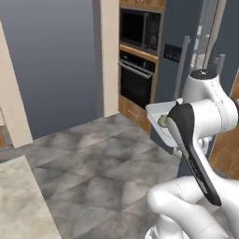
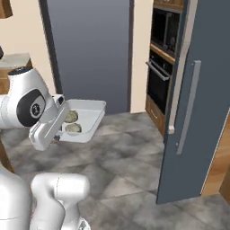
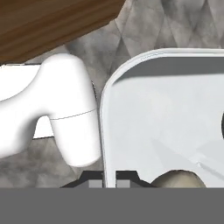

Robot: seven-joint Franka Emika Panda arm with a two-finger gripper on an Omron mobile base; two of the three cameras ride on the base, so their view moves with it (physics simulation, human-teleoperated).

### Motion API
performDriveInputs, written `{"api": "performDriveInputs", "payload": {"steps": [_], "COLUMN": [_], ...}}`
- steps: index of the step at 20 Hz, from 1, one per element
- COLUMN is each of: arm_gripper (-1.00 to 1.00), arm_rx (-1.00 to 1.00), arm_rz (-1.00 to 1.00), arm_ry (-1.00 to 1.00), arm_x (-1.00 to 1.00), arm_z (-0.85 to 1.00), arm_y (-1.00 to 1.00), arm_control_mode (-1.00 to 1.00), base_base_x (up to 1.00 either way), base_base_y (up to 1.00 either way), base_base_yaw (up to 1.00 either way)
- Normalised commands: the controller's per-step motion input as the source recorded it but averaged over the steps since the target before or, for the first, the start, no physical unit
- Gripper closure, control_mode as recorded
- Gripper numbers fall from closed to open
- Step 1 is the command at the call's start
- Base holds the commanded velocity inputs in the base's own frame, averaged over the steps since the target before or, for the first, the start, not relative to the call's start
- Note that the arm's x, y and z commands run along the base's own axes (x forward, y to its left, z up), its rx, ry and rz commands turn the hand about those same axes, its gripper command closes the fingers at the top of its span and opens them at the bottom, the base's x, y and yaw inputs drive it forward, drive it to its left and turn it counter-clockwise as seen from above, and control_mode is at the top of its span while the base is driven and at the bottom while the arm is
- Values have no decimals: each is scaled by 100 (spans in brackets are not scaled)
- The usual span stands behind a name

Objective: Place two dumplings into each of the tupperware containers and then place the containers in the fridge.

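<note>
container [image 2: 88, 117] with 2 dumplings [image 2: 71, 116] held in air over floor, left of fridge | gripper [image 3: 110, 180] jaws clamped on container rim | step: carrying loaded container to fridge | next: swing right, around fridge door [image 2: 197, 108] edge, find a shelf | room: floor [image 2: 130, 148] open; oven [image 2: 162, 76] beyond, door edge close

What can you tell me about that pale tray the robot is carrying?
The tupperware container is a shallow, pale rectangular tray with rounded corners, plastic by its look and lidless. It hangs level in the air above the floor, the claw shut on its rim. Two tan dumplings lie inside, near the claw's end.
</note>
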Motion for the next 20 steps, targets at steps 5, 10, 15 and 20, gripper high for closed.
{"api": "performDriveInputs", "payload": {"steps": [5, 10, 15, 20], "arm_gripper": [100, 100, 100, 100], "arm_rx": [0, 0, 0, 0], "arm_rz": [0, 0, 0, 0], "arm_ry": [0, 0, 0, 0], "arm_x": [0, 0, 0, 0], "arm_z": [0, 0, 0, 0], "arm_y": [0, 0, 0, 0], "arm_control_mode": [100, 100, 100, 100], "base_base_x": [92, 92, 100, 98], "base_base_y": [86, 79, 51, 56], "base_base_yaw": [-37, -40, 12, -10]}}
